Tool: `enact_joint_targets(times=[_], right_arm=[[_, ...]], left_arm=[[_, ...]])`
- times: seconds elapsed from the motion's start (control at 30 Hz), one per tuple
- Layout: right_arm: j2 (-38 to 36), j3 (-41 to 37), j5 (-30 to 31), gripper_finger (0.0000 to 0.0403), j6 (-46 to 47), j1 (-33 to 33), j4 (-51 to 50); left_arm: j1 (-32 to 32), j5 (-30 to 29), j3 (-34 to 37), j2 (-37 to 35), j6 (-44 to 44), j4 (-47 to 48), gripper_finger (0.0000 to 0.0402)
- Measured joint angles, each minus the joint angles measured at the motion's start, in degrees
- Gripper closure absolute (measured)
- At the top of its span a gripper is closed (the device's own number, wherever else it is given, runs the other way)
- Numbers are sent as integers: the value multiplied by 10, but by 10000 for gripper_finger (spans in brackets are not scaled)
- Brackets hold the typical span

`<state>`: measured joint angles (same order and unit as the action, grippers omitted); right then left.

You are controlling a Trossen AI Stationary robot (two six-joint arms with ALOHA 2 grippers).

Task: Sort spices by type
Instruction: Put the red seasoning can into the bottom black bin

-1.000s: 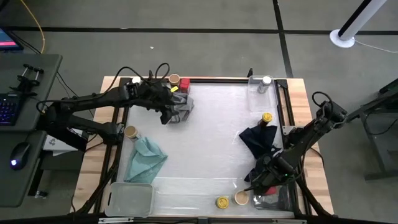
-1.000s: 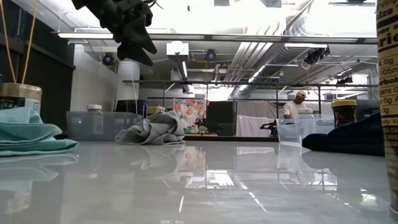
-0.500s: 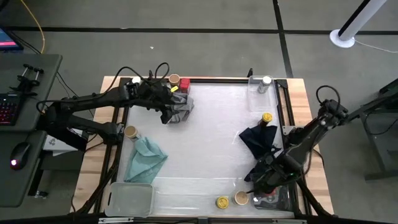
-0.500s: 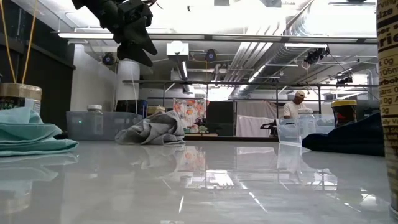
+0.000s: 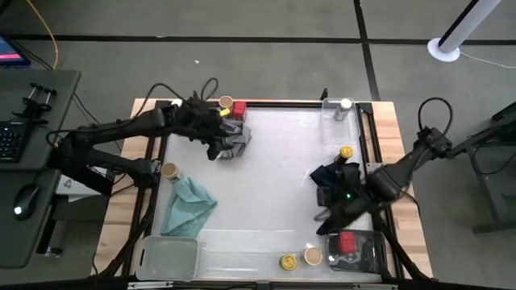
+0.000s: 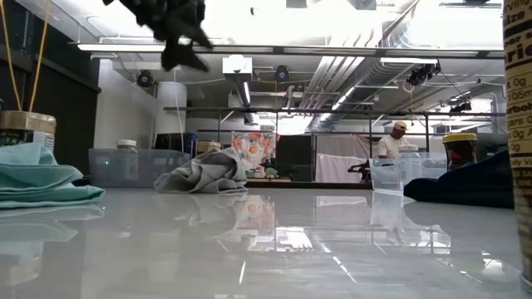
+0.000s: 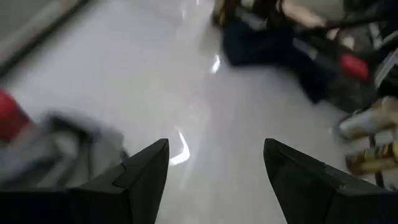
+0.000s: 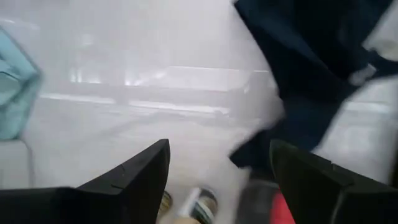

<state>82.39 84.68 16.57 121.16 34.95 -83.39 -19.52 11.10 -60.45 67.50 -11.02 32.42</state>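
I see both grippers released and empty: right gripper [image 5: 328, 219] beside the navy cloth [image 5: 334, 179], above the red tin [image 5: 347, 242] in its tray [image 5: 367, 251] (no label readable); left gripper [image 5: 216, 147] over the grey cloth [image 5: 234, 143].

Grey floor [image 5: 266, 48] with dark seams around the tabletop [image 5: 266, 185]. Left of it, a desk [image 5: 32, 161] with keyboard [image 5: 10, 138] and mouse [image 5: 26, 198]. Beyond it: exposed ceiling ducts [image 6: 349, 66], strip lights [image 6: 249, 48].
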Motion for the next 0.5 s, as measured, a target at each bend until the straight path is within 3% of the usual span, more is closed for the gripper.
enact_joint_targets(times=[0.17,0.33,0.5], right_arm=[[0,0,-1,130,-120,-78,51],[0,0,0,130,-209,-138,116],[0,0,26,130,-248,-163,153]], left_arm=[[-56,-57,-129,45,46,59,151],[-123,-95,-274,200,105,191,152],[-157,-165,-323,333,159,207,184]])
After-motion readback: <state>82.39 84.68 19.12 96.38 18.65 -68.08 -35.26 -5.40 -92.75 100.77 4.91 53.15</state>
